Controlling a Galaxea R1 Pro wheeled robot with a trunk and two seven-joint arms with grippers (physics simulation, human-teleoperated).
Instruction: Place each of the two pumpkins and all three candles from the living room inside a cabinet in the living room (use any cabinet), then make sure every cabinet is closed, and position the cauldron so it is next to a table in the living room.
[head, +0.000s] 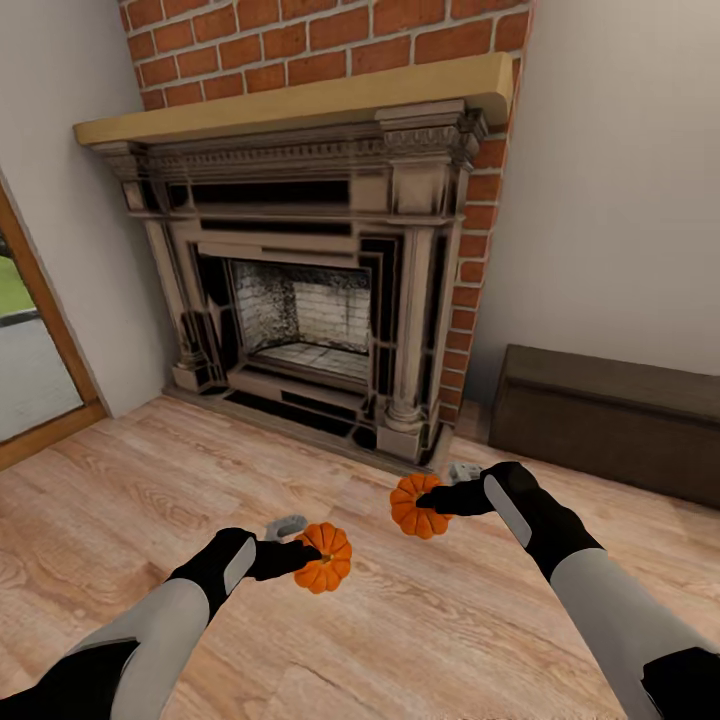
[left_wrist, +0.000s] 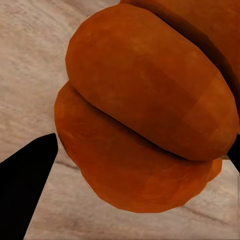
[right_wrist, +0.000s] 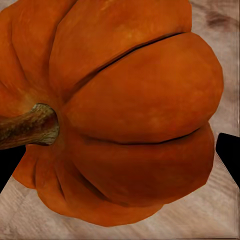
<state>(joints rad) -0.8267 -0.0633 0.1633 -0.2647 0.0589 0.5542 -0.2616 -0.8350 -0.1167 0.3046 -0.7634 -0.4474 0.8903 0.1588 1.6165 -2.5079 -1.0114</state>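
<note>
Each of my grippers holds a bright orange ribbed pumpkin above the wood floor. In the head view my left gripper (head: 305, 557) is shut on one pumpkin (head: 326, 558), low and left of centre. The right gripper (head: 432, 498) is shut on the other pumpkin (head: 418, 506), slightly higher and to the right. Up close, the left wrist view has orange lobes of its pumpkin (left_wrist: 145, 115) between dark fingertips (left_wrist: 25, 175). The right wrist view has its pumpkin (right_wrist: 125, 115) with a brown stem. The long low dark-brown cabinet (head: 610, 415) stands against the wall at right, shut.
A large stone fireplace (head: 300, 290) with a wooden mantel and a brick chimney stands straight ahead. A glass door with a wooden frame (head: 40, 350) is at the far left. Light wood floor (head: 150, 500) spreads between me and the hearth.
</note>
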